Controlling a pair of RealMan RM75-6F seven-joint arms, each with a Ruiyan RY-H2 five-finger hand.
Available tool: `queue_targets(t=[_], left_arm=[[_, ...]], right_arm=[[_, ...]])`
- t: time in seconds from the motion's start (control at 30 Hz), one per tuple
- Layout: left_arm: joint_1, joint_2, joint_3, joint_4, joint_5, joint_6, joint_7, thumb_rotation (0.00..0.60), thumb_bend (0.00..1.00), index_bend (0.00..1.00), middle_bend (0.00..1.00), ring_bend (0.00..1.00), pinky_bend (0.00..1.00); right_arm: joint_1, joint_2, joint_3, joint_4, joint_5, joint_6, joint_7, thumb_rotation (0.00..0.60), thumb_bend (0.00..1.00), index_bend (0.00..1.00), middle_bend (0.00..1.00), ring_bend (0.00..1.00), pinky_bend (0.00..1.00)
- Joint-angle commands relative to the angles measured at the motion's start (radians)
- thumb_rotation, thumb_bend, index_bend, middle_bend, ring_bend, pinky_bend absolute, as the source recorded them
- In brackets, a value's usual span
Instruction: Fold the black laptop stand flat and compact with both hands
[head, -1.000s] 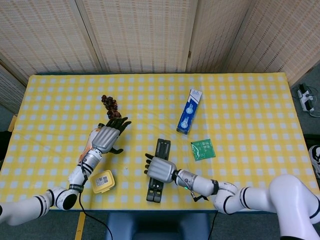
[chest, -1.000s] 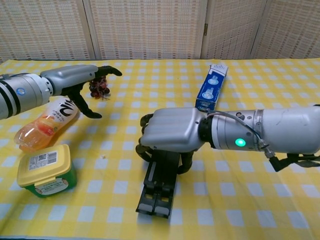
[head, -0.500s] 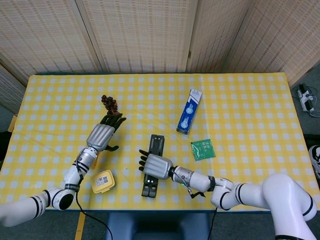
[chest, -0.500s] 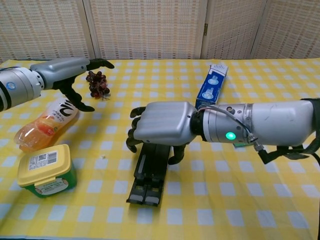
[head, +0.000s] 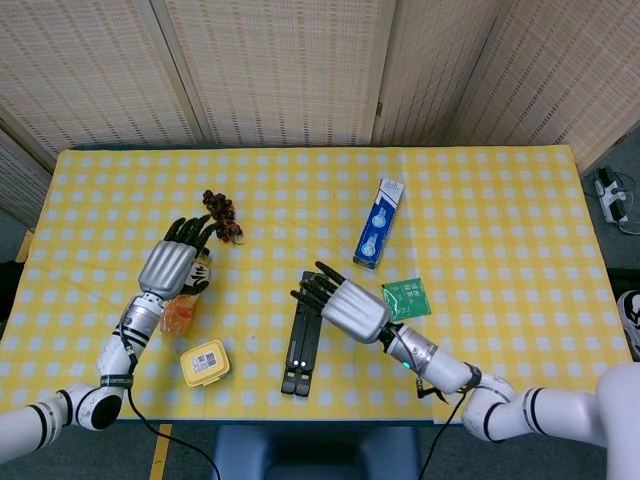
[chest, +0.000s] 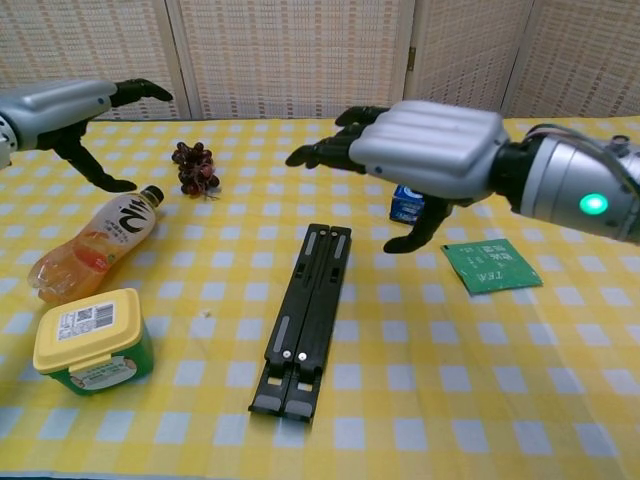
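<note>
my left hand (chest: 70, 105) hangs above the counter (head: 500, 200) at the far left, fingers (head: 190, 229) spread and holding nothing. under it lies one bottle (chest: 95, 243) of orange drink on its side, with a big dark mark on the white label that i cannot read. in front of it sits one small tub (chest: 90, 343) with a yellow lid and a printed sticker too fine to read. behind the bottle is one bunch of dark grapes (chest: 196, 167). the one black stand (chest: 303, 318) lies folded flat on the counter near the middle front, touched by neither hand. my right hand (chest: 425, 150) hovers above its far end, fingers stretched apart, empty. one blue box (head: 379, 221) with a white picture lies further back, and one green packet (chest: 492, 266) lies right of the stand, its writing too small to read.
</note>
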Motion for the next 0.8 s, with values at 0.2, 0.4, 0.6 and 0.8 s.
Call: queue_targets(t=[0.2,0.4,0.6,0.8], left_arm=[[0.157,0.105,0.062,-0.037,0.073,0.197,0.016,0.600,0.26,0.09,0.01,0.00,0.00],[0.269,0.147,0.103,-0.054,0.119,0.302,-0.085,0.600,0.26,0.10,0.01,0.00,0.00],[0.377,0.193,0.153,-0.070,0.164,0.390,-0.152,0.600,0.27,0.07,0.01,0.00,0.00],[0.472,0.213,0.210,-0.102,0.202,0.446,-0.170,0.600,0.27,0.07,0.01,0.00,0.00]], right_arm=[[-0.281,0.220,-0.038,-0.215,0.081,0.313,-0.006,0.600,0.24,0.10,0.19,0.18,0.05],[-0.429,0.292,-0.082,-0.225,0.117,0.426,0.092,0.600,0.23,0.03,0.11,0.11,0.05],[-0.545,0.332,-0.116,-0.193,0.135,0.492,0.206,0.600,0.24,0.00,0.03,0.07,0.04],[-0.632,0.332,-0.133,-0.141,0.110,0.548,0.307,0.600,0.24,0.00,0.03,0.06,0.02]])
